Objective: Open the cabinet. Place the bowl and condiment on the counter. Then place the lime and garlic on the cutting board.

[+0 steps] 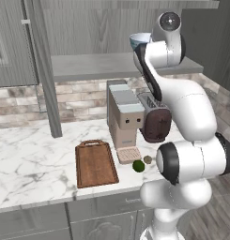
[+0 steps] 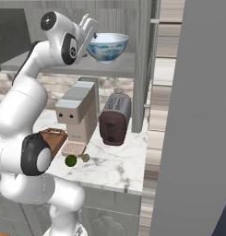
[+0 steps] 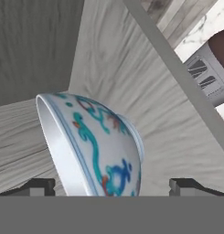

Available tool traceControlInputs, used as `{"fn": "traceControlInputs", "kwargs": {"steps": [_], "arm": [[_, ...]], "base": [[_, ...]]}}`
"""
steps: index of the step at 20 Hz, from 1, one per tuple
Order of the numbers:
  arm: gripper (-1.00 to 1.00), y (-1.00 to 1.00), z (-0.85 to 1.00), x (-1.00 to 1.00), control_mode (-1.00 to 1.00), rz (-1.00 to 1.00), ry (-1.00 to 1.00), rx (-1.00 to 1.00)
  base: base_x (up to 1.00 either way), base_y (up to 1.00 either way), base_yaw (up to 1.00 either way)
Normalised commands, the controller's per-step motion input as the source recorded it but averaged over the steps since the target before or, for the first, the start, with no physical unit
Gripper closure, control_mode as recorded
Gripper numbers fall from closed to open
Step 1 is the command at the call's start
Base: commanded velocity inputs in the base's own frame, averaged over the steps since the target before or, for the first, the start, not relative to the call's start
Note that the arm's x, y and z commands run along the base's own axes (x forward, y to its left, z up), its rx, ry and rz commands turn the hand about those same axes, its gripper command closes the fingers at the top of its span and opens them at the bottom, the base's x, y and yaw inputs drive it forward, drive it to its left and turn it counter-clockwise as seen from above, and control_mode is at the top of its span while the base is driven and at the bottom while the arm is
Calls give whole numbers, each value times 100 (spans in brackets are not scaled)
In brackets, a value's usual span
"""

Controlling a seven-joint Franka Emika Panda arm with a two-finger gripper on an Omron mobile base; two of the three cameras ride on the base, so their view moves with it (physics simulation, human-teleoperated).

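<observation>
Two finger tips rise far apart at the bottom of the hand view, and between them sits the bowl, its blue-and-white patterned wall turned toward us and its white rim off to one side. We read the gripper as wide open and closed on nothing.

From the right base view we see the bowl standing upright on the grey shelf inside the open cabinet, with our hand just beside its rim on the side nearer the arm. From the left base view we catch only a slice of the bowl's rim behind the wrist.

What the coming move turns on, as we judge it, is that the bowl lies straight ahead of the fingers and between their lines, and that it is wide. A round bowl has no long axis to line up with, so we think the jaws must take the rim or wall rather than span the whole body.

Below, the counter carries the cutting board, with the lime and garlic close together just beside it.
</observation>
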Motion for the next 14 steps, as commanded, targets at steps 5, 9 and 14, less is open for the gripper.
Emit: {"fn": "traceControlInputs", "kwargs": {"steps": [5, 9, 14], "arm": [[-100, 0, 0, 9, -100, 0, 2, 0], [-100, 0, 0, 8, -100, 0, 0, 0], [-100, 0, 0, 4, -100, 0, 0, 0]], "base": [[0, 0, 0], [0, 0, 0], [0, 0, 0]]}}
